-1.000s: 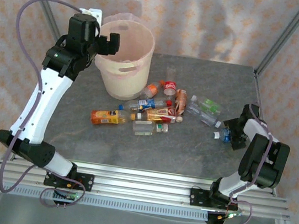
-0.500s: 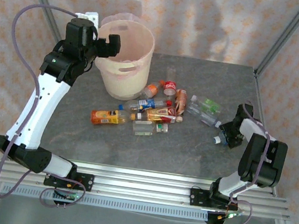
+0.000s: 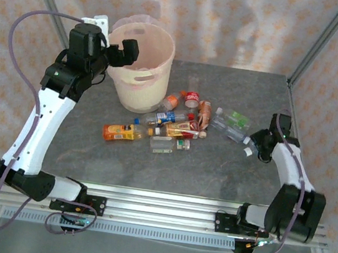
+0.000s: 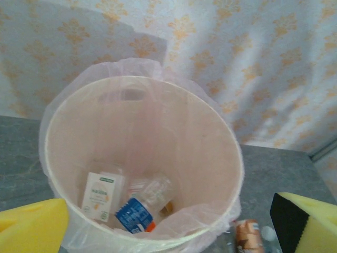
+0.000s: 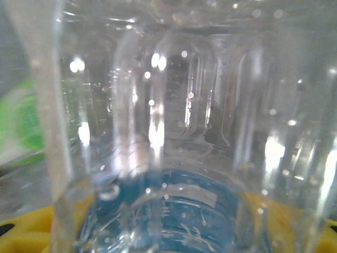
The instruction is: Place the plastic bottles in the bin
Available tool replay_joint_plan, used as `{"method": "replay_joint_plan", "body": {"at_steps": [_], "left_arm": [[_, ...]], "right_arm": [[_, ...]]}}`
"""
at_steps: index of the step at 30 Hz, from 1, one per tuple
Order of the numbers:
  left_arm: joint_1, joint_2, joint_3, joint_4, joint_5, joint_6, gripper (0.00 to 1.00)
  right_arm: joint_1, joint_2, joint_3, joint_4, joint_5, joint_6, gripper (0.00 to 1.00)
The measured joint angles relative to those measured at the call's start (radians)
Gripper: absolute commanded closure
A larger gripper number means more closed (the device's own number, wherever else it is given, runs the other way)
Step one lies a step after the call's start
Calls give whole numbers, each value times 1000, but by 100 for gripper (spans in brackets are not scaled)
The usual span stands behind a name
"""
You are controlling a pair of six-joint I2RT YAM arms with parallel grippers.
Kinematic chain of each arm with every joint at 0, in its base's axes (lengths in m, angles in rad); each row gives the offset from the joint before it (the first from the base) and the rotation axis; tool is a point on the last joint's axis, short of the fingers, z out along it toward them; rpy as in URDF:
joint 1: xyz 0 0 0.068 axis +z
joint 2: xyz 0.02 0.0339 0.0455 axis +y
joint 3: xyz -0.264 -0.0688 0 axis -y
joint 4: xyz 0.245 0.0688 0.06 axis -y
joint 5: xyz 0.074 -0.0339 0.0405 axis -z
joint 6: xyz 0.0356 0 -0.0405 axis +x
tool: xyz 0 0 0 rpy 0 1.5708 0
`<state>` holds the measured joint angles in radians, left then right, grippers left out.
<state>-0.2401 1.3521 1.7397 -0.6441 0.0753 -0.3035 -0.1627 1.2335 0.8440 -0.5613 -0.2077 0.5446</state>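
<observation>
Your bin (image 3: 141,78) sits far left on the table (image 3: 213,170), a few bottles (image 4: 138,203) lying in its bottom. The loose bottles (image 3: 178,126) lie scattered just right of it; further right, a lone bottle (image 5: 168,132) sits in your right gripper (image 3: 256,146).

Grey mottled table (image 3: 119,163); patterned cream backdrop (image 3: 234,22) behind — metal frame posts (image 3: 321,41) at corners.

The bin (image 3: 142,91) is smooth, translucent pink-cream plastic. The bottle (image 5: 174,105) is clear, glossy plastic. The tabletop (image 3: 213,170) looks matt, speckled grey.
</observation>
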Motion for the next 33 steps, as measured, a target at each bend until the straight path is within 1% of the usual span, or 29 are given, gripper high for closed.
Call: {"method": "replay_joint_plan", "body": {"at_steps": [6,9,11,15,22,28,33], "left_arm": [[0,-7,-29,61,98,-67,0],[0,-3,-43,93,165,-106,0],[-6,8,-44,112,203,-127,0],[-52,56,-28,130,257,-145,0],[-195,206,80,121,368,-141,0],[-225,285,123,121,495,-143,0],[-245,317,156,110,577,-108,0]], "right_arm": [[98,-248,0,74,-77,-62,56],[161,-317,1,123,-111,-89,56],[207,-335,1,154,-126,-107,56],[316,-335,1,218,-148,-150,56],[509,-294,3,346,-156,-244,54],[602,-215,37,403,-159,-312,53],[648,-164,82,447,-190,-338,53]]}}
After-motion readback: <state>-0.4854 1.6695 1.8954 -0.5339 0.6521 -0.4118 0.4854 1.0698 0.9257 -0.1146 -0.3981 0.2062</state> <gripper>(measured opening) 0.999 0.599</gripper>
